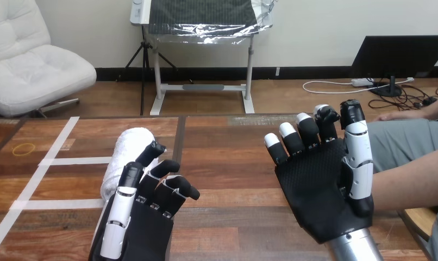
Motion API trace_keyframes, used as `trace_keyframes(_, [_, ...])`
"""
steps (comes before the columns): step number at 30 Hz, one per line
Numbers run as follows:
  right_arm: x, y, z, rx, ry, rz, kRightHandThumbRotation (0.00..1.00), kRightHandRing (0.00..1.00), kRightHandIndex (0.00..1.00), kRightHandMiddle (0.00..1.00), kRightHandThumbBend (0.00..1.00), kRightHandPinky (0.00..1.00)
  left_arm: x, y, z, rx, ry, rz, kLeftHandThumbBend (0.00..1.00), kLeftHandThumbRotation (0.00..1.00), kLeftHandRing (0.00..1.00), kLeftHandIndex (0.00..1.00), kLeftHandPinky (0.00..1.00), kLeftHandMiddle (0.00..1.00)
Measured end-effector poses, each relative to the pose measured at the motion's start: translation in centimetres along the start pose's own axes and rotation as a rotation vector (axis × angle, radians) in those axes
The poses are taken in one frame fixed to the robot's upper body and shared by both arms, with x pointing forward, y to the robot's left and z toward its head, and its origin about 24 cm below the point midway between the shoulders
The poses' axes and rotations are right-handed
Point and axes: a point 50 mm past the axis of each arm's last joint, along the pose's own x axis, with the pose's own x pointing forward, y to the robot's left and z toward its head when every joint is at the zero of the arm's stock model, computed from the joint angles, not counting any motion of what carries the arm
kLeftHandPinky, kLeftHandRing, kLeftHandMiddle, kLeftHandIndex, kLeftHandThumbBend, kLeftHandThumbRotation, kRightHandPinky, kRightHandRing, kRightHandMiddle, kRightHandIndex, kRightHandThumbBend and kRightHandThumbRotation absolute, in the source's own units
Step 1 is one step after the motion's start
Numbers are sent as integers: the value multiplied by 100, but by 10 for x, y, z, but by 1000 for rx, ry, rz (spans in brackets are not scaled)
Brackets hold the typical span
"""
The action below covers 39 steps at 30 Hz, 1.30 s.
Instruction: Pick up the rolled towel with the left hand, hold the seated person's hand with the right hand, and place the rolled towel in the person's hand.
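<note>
Now, at lower left, the left hand [143, 223] lies palm-up, fingers [176, 187] curled on nothing, against the white rolled cloth towel [123, 155] on the brown wooden table [233, 163]. The right hand [320, 190] is spread flat beside the person's forearm [415, 182].

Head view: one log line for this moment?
rolled towel on table | left hand beside it | right hand open, beside person's forearm

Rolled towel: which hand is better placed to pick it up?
Left. The left hand sits right by the rolled towel; the right hand is across the table, fingers straight, beside the person's forearm.
</note>
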Motion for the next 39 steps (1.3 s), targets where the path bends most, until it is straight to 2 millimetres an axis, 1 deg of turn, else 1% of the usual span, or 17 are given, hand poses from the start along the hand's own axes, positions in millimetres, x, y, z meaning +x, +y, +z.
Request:
trace_keyframes(12, [0, 0, 0, -2, 1, -1, 30, 24, 34, 33, 53, 16, 0, 0, 0, 4, 1, 1, 44, 37, 47, 62, 44, 55])
trace_keyframes(16, [0, 0, 0, -2, 1, -1, 30, 24, 34, 33, 53, 17, 0, 0, 0, 20, 3, -1, 43, 40, 47, 62, 44, 55])
trace_keyframes(19, [0, 0, 0, -2, 1, -1, 30, 24, 34, 33, 54, 17, 0, 0, 1, 63, 4, -1, 44, 42, 48, 62, 44, 56])
trace_keyframes(24, [0, 0, 0, -2, 1, 0, 31, 24, 35, 33, 54, 17, 0, -1, 3, 214, 5, 14, 48, 43, 49, 62, 45, 57])
trace_keyframes(33, [2, 1, 0, -4, 4, 8, 31, 24, 35, 33, 54, 16, 0, -1, 7, 490, -1, 63, 52, 37, 56, 67, 50, 65])
trace_keyframes(34, [2, 1, 0, -4, 4, 9, 31, 24, 35, 33, 54, 16, 0, -1, 7, 518, -2, 68, 54, 35, 58, 69, 52, 67])
trace_keyframes(39, [2, 1, 0, -4, 5, 8, 31, 24, 35, 32, 54, 16, -1, -2, 10, 670, -12, 95, 56, 33, 63, 73, 56, 71])
